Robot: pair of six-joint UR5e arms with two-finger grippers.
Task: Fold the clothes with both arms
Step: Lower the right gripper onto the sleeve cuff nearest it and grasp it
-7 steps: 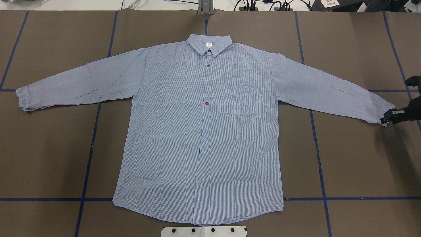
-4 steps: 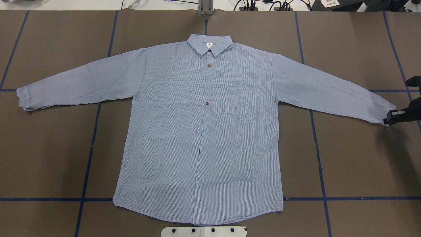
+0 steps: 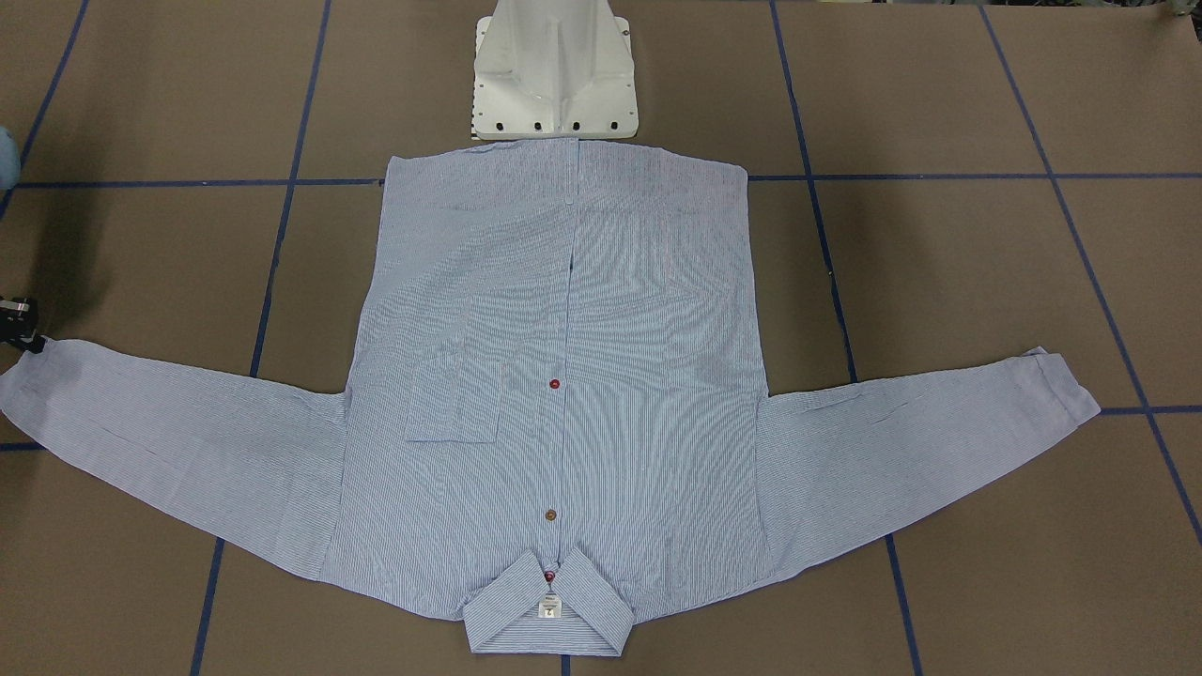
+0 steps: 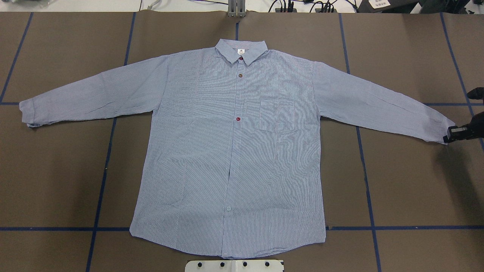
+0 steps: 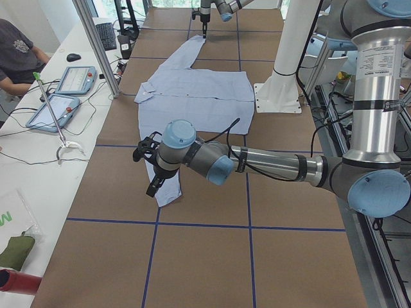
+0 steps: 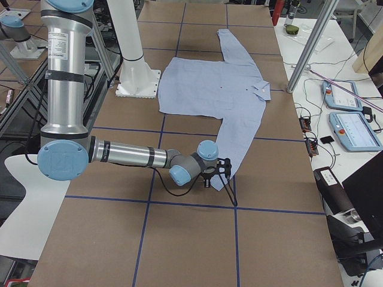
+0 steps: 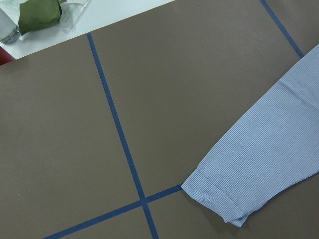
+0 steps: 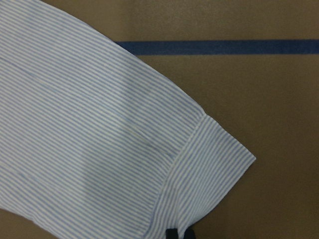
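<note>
The striped light blue shirt (image 4: 230,151) lies flat and front up, buttoned, with both sleeves spread wide and the collar (image 4: 241,51) at the far edge. My right gripper (image 4: 450,134) sits low at the end of the right cuff (image 4: 440,130), at the overhead view's right edge. In the right wrist view a dark fingertip (image 8: 179,234) meets the cuff's (image 8: 209,164) hem, so it looks shut on it. My left gripper (image 5: 153,186) shows only in the exterior left view, hovering over the left sleeve (image 5: 168,183). It is wide open. The left cuff (image 7: 219,199) lies flat.
The white pedestal base (image 3: 556,75) stands at the shirt's hem. Blue tape lines (image 4: 102,181) cross the brown table. A side bench holds tablets (image 5: 61,96), cables and a green pouch (image 7: 40,15). A person (image 5: 16,51) sits there.
My right gripper has closed further at the cuff, and the sleeve end has stayed in place. The rest of the shirt is unchanged.
</note>
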